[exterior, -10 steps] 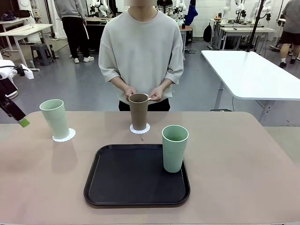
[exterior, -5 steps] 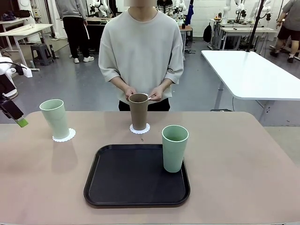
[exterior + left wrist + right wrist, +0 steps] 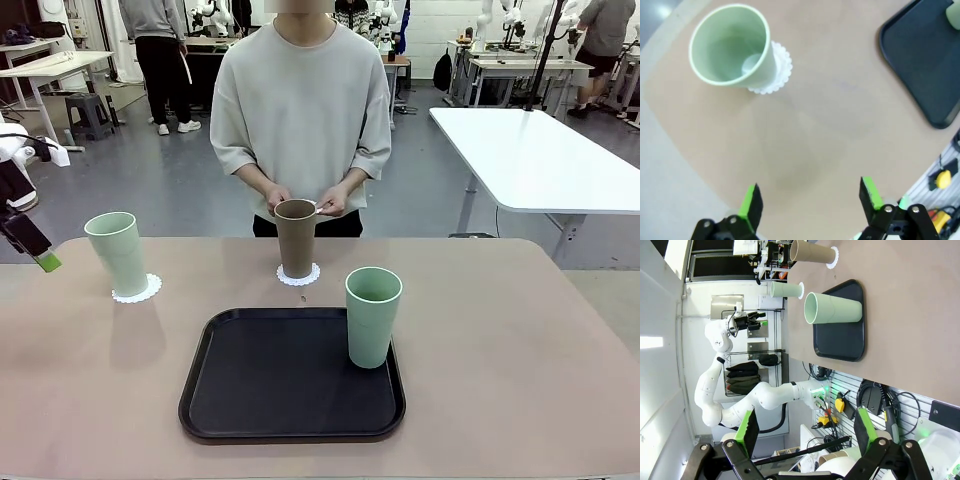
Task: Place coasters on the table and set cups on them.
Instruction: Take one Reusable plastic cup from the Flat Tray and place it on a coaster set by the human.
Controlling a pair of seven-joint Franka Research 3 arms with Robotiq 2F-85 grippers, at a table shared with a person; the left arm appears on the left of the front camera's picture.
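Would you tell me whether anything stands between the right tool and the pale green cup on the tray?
Nothing visible does. In the right wrist view, the open right tool faces the green cup on the black tray, with only bare table between.

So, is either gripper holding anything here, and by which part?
Neither: the left gripper and right gripper stand open and empty. The person's hands are at the tall brown tumbler's rim; whether they grip it is unclear.

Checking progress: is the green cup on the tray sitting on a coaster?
No, the green cup stands directly on the black tray with no coaster under it.
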